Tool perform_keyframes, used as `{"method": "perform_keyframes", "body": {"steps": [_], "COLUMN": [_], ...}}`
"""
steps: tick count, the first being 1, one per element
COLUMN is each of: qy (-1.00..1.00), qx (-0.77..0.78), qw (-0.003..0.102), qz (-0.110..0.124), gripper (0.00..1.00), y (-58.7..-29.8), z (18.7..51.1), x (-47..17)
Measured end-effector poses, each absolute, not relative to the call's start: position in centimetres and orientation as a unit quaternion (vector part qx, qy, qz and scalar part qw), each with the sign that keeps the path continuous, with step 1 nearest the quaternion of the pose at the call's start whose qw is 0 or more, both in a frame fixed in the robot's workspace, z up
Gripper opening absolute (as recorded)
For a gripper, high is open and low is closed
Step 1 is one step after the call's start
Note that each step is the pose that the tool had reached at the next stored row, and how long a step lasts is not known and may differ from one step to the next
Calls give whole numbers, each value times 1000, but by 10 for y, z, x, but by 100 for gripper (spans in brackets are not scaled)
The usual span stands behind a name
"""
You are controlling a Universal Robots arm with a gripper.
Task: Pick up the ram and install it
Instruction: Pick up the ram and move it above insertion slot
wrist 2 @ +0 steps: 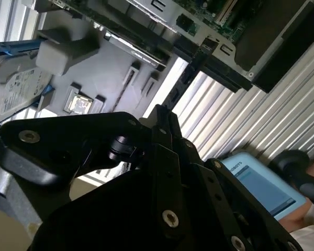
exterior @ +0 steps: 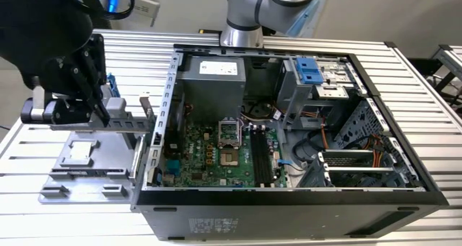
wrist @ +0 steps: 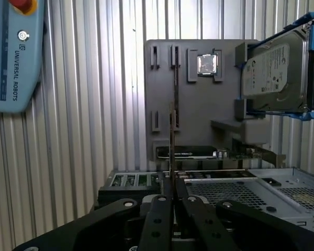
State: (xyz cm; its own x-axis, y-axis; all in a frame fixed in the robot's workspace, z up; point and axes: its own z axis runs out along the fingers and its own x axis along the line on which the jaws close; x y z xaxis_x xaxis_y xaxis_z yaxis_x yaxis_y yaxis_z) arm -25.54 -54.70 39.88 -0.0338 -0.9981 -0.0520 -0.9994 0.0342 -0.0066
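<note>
Black gripper [wrist: 170,184] is pinching the ram [wrist: 171,137] (seen edge-on), jaws nearly together. It is hovering above the grey tray [wrist: 199,107], at the exterior view's left.

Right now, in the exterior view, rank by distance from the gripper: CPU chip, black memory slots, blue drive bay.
1. CPU chip: on the grey tray, beside the gripper.
2. Black memory slots: on the motherboard.
3. Blue drive bay: farthest back, exterior view's right.

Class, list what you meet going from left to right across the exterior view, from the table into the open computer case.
Grey parts tray → processor socket → black memory slots → perforated metal cage.
</note>
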Motion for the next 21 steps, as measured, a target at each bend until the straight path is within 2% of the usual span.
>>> {"method": "perform_keyframes", "body": {"steps": [21], "qy": [719], "qx": [-695], "qw": [21], "qz": [16], "gripper": [0], "y": [-538], "z": [399], "x": [-198]}}
